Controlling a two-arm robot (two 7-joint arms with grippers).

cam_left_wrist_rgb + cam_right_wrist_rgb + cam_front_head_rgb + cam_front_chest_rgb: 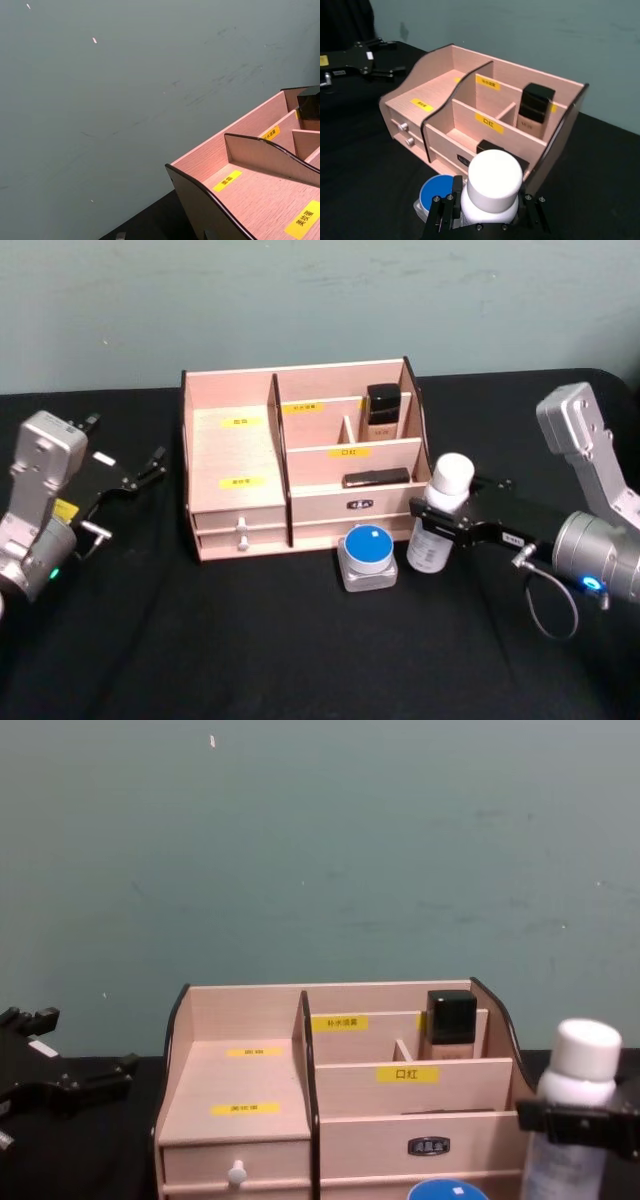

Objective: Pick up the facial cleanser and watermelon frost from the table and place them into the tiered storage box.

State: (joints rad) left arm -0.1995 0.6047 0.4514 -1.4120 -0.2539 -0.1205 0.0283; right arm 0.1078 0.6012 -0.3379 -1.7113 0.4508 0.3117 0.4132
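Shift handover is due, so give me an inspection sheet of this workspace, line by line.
Surface: black table.
Job's things: tiered storage box at the centre; white bottle upright by its right end; blue-lidded jar on the table in front of it.
Clutter: black-capped bottle in a rear compartment; flat black item in the tier below.
Hands: right hand shut on the white bottle; left hand open, parked left of the box.
Cables: thin loop at the right wrist.
Surroundings: plain teal wall.

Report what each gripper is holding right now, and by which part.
The right gripper holds the white-capped bottle upright, clamped round its upper body below the cap. The left gripper is open and holds nothing.
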